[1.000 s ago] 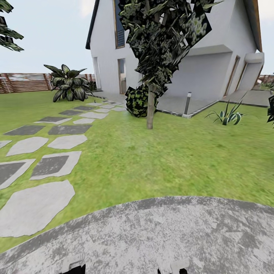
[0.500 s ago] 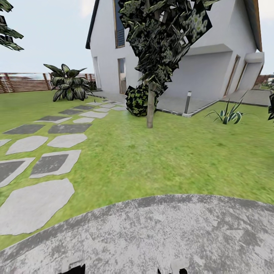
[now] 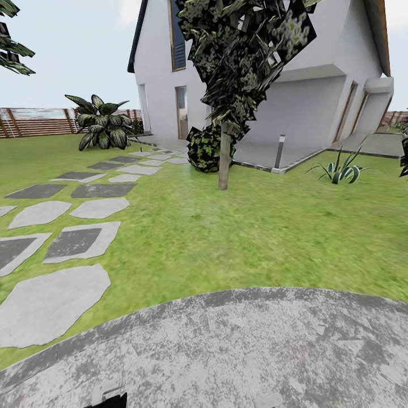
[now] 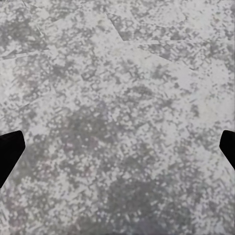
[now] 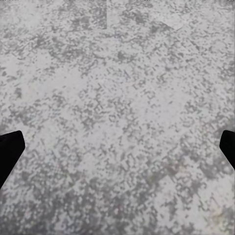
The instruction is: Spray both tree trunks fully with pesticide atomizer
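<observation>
Writing: no brand, label or lettering can be read on any surface.
Left gripper [image 4: 117,154]: in the left wrist view two black fingertips [image 4: 10,152] sit at opposite edges of the picture, spread wide with nothing between them; they point down at mottled grey paving [image 4: 117,98].
Right gripper [image 5: 117,152]: in the right wrist view its black fingertips [image 5: 10,149] are likewise far apart and hold nothing, aimed down at the same kind of speckled grey stone [image 5: 117,88].
Arm pose: both grippers face the ground; in the head view a dark part shows at the bottom edge, too little to tell the arms' bend.
Ground near the robot: a rounded grey paved patch [image 3: 238,351] lies across the lower part of the head view, bordered by the lawn [image 3: 238,238].
Tree: one tree stands ahead on the grass, its beige-grey trunk [image 3: 224,158] upright under jagged dark green foliage [image 3: 243,56].
Bush: a dark round shrub [image 3: 203,150] sits just beside and behind the trunk.
Path: grey stepping stones [image 3: 73,243] run across the lawn at the left toward the house.
House: a white house [image 3: 317,96] stands behind the tree, with a slim grey lamp post [image 3: 279,152] by its paved edge.
Fence: a brown slat fence [image 3: 39,122] closes the garden at the far left, with a broad-leaved plant [image 3: 105,130] before it.
Spiky plant: a small one [image 3: 340,170] grows on the grass at the right.
</observation>
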Tool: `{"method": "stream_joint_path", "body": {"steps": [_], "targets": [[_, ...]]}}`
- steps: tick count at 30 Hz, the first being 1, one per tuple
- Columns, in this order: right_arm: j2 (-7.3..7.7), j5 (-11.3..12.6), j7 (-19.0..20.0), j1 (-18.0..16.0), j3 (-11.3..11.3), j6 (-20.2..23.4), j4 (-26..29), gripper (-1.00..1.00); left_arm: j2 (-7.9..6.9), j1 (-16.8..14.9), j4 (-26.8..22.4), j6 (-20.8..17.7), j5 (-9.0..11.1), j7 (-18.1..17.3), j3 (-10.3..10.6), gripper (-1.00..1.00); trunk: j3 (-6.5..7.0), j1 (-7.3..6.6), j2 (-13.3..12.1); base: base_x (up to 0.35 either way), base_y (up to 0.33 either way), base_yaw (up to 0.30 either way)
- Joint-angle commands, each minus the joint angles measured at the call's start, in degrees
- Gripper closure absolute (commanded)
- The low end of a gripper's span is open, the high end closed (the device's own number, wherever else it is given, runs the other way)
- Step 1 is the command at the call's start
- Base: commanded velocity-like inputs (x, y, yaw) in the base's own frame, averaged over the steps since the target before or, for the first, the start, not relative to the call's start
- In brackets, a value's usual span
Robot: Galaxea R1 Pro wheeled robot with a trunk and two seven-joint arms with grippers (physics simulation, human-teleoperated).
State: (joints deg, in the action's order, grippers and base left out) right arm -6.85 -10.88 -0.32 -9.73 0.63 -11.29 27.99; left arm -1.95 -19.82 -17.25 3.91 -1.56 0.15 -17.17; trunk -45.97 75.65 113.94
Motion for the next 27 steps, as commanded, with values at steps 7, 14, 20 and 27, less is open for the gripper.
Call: {"method": "stream_joint_path", "body": {"steps": [7, 14, 20, 27], "targets": [[0.00, -0.28, -0.03, -0.03, -0.02, -0.22, -0.04, -1.00, 0.01, -0.04, -0.12, 0.75, -0.22, 0.02, -0.16, -1.00, -0.05, -0.01, 0.02, 0.048, 0.021, 0.000], [0.00, -0.28, -0.03, -0.03, -0.02, -0.23, -0.04, -1.00, 0.03, -0.04, 0.26, 2.94, -0.21, 0.04, -0.07, -1.00, -0.05, -0.01, 0.02, 0.272, 0.128, 0.000], [0.00, -0.28, -0.03, -0.03, 0.01, -0.23, -0.02, -1.00, 0.02, -0.04, 0.35, 3.10, 0.01, 0.04, -0.14, -1.00, -0.05, -0.01, 0.02, 0.302, 0.144, 0.000], [0.00, -0.28, -0.03, -0.03, -0.01, -0.23, -0.04, -1.00, 0.02, -0.04, 0.37, 3.12, -0.01, 0.02, -0.14, -1.00, -0.07, -0.01, 0.02, 0.304, 0.154, 0.008]]}}
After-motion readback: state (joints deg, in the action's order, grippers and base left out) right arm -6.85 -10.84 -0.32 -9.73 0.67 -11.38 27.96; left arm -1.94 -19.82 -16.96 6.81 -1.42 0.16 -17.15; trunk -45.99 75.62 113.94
